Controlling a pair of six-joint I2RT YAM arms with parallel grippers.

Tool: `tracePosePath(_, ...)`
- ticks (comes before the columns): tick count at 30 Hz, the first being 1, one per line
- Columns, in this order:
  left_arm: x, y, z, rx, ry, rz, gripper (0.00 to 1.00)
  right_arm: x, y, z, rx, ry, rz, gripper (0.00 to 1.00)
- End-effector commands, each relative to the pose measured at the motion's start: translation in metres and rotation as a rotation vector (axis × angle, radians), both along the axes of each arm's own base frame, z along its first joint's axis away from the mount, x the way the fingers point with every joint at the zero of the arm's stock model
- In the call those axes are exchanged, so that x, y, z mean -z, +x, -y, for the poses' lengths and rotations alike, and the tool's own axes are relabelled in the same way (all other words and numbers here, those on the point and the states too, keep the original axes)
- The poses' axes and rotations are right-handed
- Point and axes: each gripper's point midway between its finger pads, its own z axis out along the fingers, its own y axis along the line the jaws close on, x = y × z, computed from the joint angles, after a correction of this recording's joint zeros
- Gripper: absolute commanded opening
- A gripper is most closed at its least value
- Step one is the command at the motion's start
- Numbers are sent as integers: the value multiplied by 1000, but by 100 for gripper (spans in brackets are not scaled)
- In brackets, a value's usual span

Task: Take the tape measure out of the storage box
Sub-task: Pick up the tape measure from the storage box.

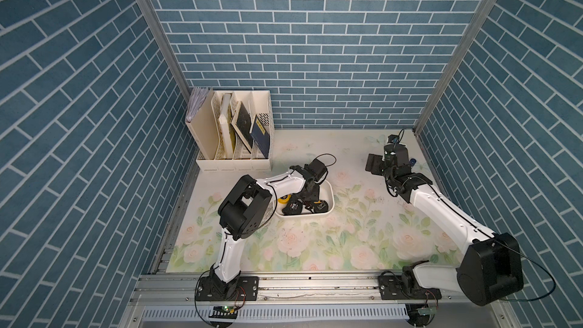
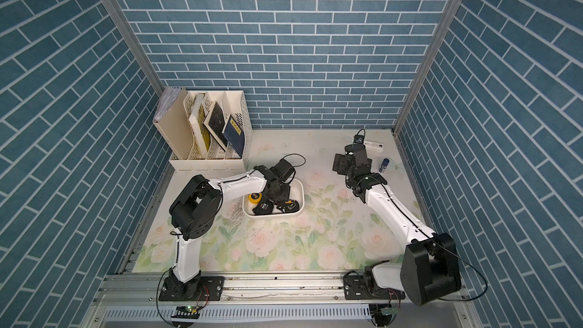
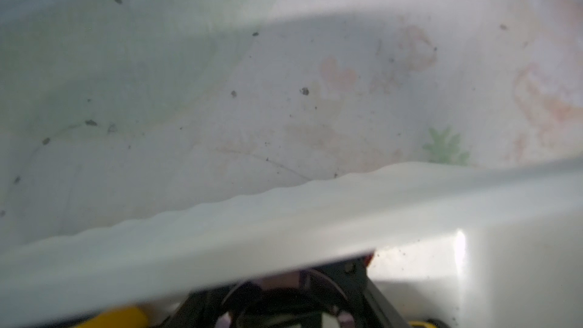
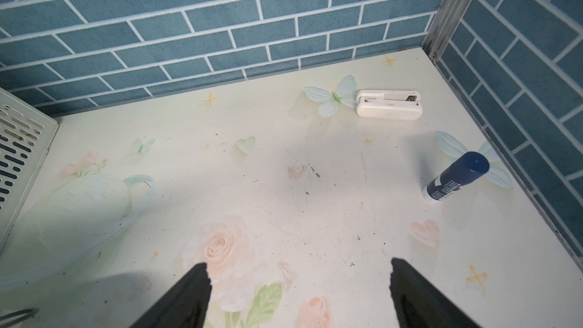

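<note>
The white storage box (image 1: 332,197) (image 2: 274,215) sits left of the table's middle. Inside it lie a black tape measure (image 1: 295,206) (image 2: 264,207), a second one with yellow trim (image 1: 321,206) (image 2: 291,206), and a yellow one (image 1: 285,198). My left gripper (image 1: 307,200) (image 2: 279,198) reaches down into the box between them. In the left wrist view the box rim (image 3: 315,216) hides most of the jaws. Below the rim, a black rounded tape measure body (image 3: 284,304) fills the gap, and the gripper is shut on it. My right gripper (image 1: 373,164) (image 4: 298,269) hovers open over bare table at the back right.
A cream file organizer (image 1: 233,134) with books stands at the back left. A white stapler (image 4: 388,105) and an upright blue tube (image 4: 456,175) (image 1: 411,162) are near the back right corner. Blue brick walls enclose three sides.
</note>
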Motion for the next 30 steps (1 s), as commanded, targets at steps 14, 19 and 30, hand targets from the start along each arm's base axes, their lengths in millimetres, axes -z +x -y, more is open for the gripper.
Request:
tracePosePath(14,-101,19,11,14,-86,158,17,5,-3,-16,-57,77,-2,88)
tracePosePath(19,-154,25,19,11,-222,217,18,4,-4,-20,-75,104,5,88)
tracePosePath(30,-225,49,41,-23,-668,255,20,-55,-30,-75,-353,452,230,86)
